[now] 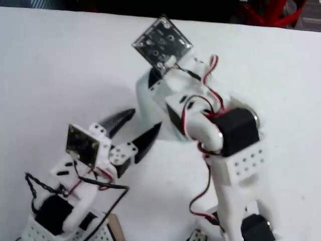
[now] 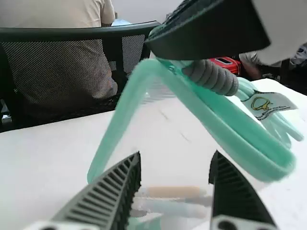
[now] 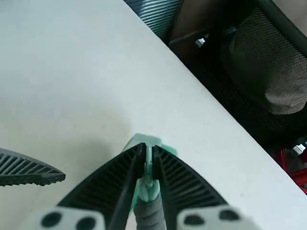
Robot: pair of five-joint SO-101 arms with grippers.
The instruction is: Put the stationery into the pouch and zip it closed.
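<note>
**Left gripper [image 2: 176, 155] spread at the pouch [image 2: 249, 146]; zip not yet closed**

Left gripper fingers [image 2: 115, 191] stand spread, with nothing between them. They sit just in front of the pouch and low against it, close to it; contact cannot be told.

**Task status**
1. Loading appears largely done. A mint-green cord with a grey ribbed wrap hangs outside the pouch at the top corner. A pale beige stick-shaped item [image 2: 172, 191] and a pale green one rest along the bottom of the pouch.
2. Closing is judged not done. The mint-green rim of the pouch parts into two bands that run apart from the held corner, so the mouth reads as open.
3. Whether more stationery waits outside the pouch cannot be told.

**Gripper positions relative to the pouch**
- The right gripper [image 3: 146, 147] is above the pouch, its fingers pressed together on the mint-green rim at the top corner. The grey wrap of the pouch's cord lies directly against its jaws.
- The pouch hangs tilted from that pinch, its lower edge on or just above the white table [image 2: 43, 158].
- In the right wrist view, one left gripper finger shows beside the pouch, apart from the right gripper.
</note>
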